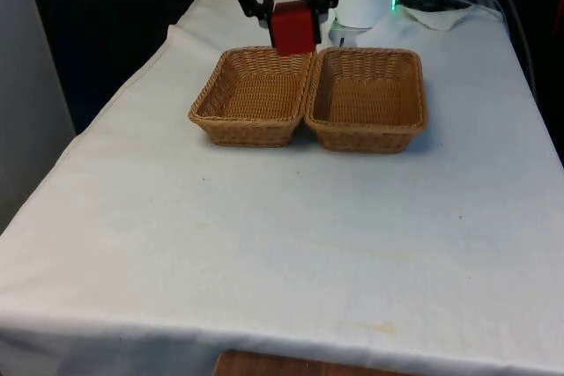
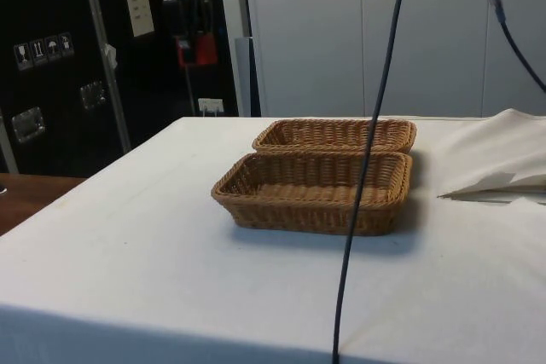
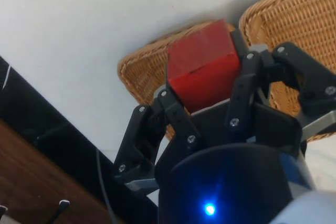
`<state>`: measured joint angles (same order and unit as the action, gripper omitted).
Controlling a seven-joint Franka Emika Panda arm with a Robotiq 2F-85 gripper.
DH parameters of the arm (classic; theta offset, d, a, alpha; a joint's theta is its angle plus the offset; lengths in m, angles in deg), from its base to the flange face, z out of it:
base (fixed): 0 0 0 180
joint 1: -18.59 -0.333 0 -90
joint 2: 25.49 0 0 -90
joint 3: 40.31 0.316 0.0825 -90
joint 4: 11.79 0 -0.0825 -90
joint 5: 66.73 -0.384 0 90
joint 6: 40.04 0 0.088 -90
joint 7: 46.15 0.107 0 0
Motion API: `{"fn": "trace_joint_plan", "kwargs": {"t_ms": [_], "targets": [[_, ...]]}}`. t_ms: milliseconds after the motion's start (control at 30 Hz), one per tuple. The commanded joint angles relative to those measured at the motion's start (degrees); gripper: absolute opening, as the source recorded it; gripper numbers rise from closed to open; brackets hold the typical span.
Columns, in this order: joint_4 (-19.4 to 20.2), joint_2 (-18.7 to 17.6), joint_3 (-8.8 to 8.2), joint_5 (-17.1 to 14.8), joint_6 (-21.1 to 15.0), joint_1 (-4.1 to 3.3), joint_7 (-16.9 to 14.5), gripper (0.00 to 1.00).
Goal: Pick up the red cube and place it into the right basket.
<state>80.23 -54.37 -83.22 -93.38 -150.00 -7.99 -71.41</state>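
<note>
I see the black two-finger gripper raised above the table with its fingers clamped on the red cube, a matt, flat-sided block with crisp edges; the jaws press against two opposite faces and the cube hangs clear of everything beneath it. In the front view the cube sits over the far rims where the two baskets meet, a little toward the front view's left. In the wrist view the cube fills the gap between the dark, jointed finger links, and woven rims show beyond it. The basket on the front view's left is a shallow rectangular wicker tray, tan, with a tight weave and a braided rim; its twin, the basket on the front view's right, has the same weave and shape, and the two stand touching along their long sides. From the side view I see both baskets as low, sloping-walled trays in a row, the nearer one in front of the farther, and the gripper with the cube high above the table's far edge, against the dark cabinets. A smooth white cloth covers the table, lightly creased and carrying a few faint specks.
</note>
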Motion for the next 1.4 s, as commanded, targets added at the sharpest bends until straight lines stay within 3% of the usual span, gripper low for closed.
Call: {"fn": "trace_joint_plan", "kwargs": {"t_ms": [0,33,67,100,133,333,367,400,633,667,700,967,1000,1033,1200,1233,1267,1367], "targets": [[3.0,2.3,-0.57,0.6,-1.9,-1.15,-0.2,0.02],[3.6,2.7,-0.34,0.7,-2.1,-1.15,-0.2,0.02],[0.8,0.7,0.34,0.0,-0.3,0.00,0.0,0.02],[3.9,2.9,-0.23,0.7,-2.2,-1.15,-0.2,0.02],[4.2,3.1,-0.17,0.8,-2.3,-1.20,-0.2,0.02],[6.1,4.1,0.40,1.0,-3.3,-1.20,-0.3,0.02],[3.6,2.2,1.26,0.1,-1.6,0.00,-0.3,0.02],[6.6,4.4,0.52,1.1,-3.5,-1.26,-0.3,0.02],[8.9,4.8,0.92,1.7,-4.9,-1.26,-0.7,0.02],[5.4,2.6,1.66,0.3,-2.6,0.00,-0.6,0.02],[9.2,4.9,0.97,1.7,-5.2,-1.26,-0.7,0.02],[12.0,5.1,1.55,2.4,-7.3,-1.15,-0.9,0.02],[8.8,3.0,2.35,1.4,-5.3,0.00,-0.8,0.02],[12.3,5.1,1.60,2.5,-7.6,-1.15,-1.0,0.02],[14.3,5.3,2.12,2.9,-9.6,-1.09,-1.0,0.02],[11.5,3.4,2.86,1.9,-7.6,0.00,-0.9,0.02],[14.7,5.3,2.18,3.0,-10.0,-1.03,-1.0,0.02],[15.9,5.3,2.46,3.1,-11.2,-1.03,-1.1,0.02]]}}
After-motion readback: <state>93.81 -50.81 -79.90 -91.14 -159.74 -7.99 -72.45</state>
